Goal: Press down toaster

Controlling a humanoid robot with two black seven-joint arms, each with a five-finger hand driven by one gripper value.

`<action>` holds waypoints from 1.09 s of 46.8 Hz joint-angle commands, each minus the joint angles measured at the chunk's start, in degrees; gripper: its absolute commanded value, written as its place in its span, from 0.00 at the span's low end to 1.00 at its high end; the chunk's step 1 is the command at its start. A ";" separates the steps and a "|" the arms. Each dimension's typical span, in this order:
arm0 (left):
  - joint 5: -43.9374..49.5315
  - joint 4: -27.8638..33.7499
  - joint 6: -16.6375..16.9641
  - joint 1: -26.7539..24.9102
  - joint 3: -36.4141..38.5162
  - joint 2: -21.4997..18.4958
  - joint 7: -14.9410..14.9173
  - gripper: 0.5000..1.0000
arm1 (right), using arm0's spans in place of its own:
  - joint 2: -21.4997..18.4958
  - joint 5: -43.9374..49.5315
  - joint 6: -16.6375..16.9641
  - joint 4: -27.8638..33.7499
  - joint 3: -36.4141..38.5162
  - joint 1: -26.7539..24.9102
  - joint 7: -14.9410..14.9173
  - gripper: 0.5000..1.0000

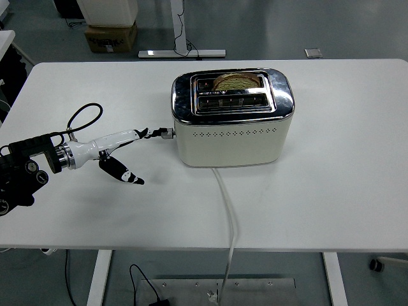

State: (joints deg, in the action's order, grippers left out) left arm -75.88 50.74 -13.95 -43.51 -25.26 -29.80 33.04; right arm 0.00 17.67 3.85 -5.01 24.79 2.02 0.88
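Note:
A cream and chrome toaster [233, 118] stands at the table's middle. A slice of bread [236, 80] sits low in its far slot, with only its top edge showing. The lever [167, 133] sticks out of the toaster's left end. My left hand [121, 150] reaches in from the left edge. One white finger is stretched out with its tip [152, 132] on the lever. The thumb [124, 174] hangs down over the table. The hand holds nothing. The right arm is out of view.
A white power cord [227, 210] runs from the toaster's front over the white table's near edge [204, 247]. A black cable loop [83, 118] rises from my left wrist. Boxes and a desk leg stand on the floor beyond the table.

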 commanded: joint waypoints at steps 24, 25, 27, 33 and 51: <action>1.61 -1.26 0.15 0.97 0.48 -0.26 0.18 1.00 | 0.00 0.00 0.01 0.00 0.00 0.00 0.00 1.00; 1.70 -1.26 0.15 0.97 0.48 -0.34 0.27 1.00 | 0.00 0.00 0.01 0.00 0.00 0.00 0.00 1.00; 1.70 -1.26 0.15 1.15 0.48 -0.34 0.27 1.00 | 0.00 0.00 0.01 0.00 0.00 0.00 0.00 1.00; 1.87 -1.26 0.41 2.20 0.48 -0.69 0.36 1.00 | 0.00 0.00 0.01 0.09 0.00 0.00 0.00 1.00; 15.05 -1.53 0.68 2.29 0.48 -2.45 0.45 1.00 | 0.00 0.00 0.01 0.00 0.00 0.00 0.00 1.00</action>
State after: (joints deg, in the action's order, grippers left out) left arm -62.49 49.41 -13.26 -41.20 -24.74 -31.40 33.51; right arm 0.00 17.67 3.88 -5.00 24.79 2.02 0.87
